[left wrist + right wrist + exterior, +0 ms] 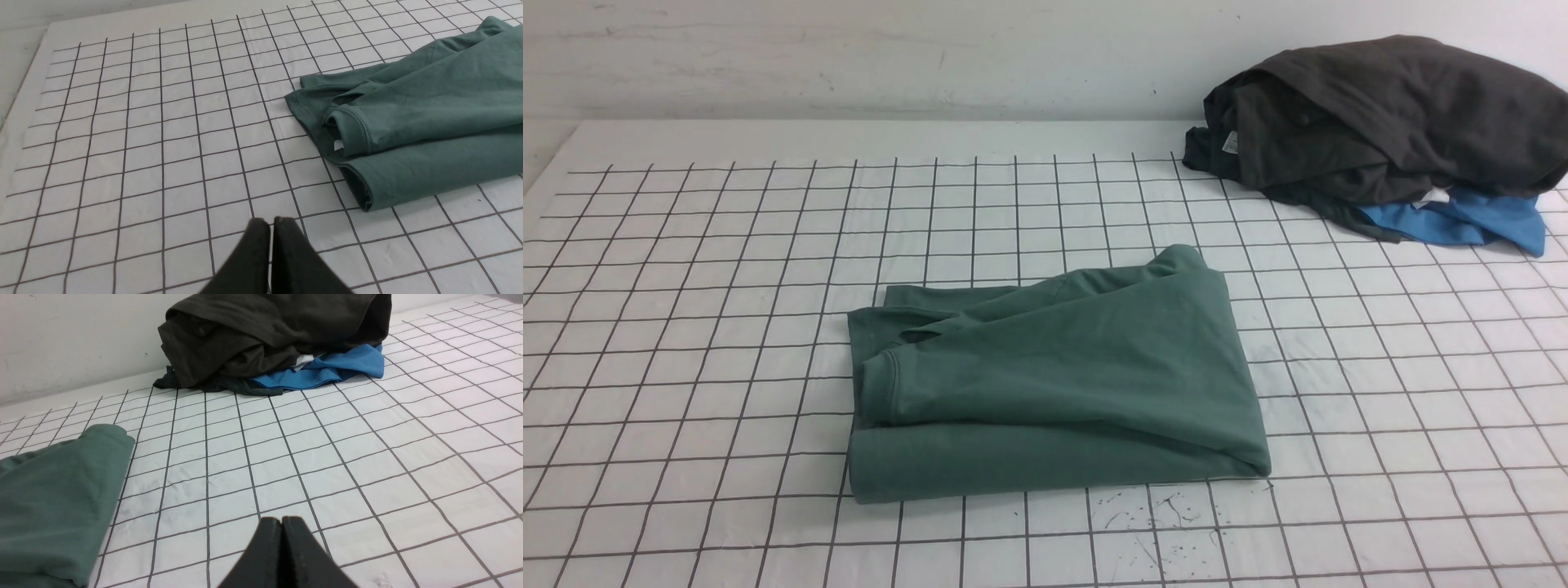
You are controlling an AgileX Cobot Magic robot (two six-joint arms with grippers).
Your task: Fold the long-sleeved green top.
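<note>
Front view: green top [1062,384] folded, long axis left-right | left gripper [271,222] closed empty | right gripper [282,520] closed empty

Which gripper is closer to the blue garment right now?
Right. The right gripper faces the blue garment across bare grid cloth; the left gripper sits beyond the green top, further away.

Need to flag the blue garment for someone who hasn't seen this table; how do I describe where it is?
Look to the far right corner of the gridded table, where a clothes pile sits. The blue garment pokes out beneath the dark charcoal garment; it is the only bright blue cloth.
</note>
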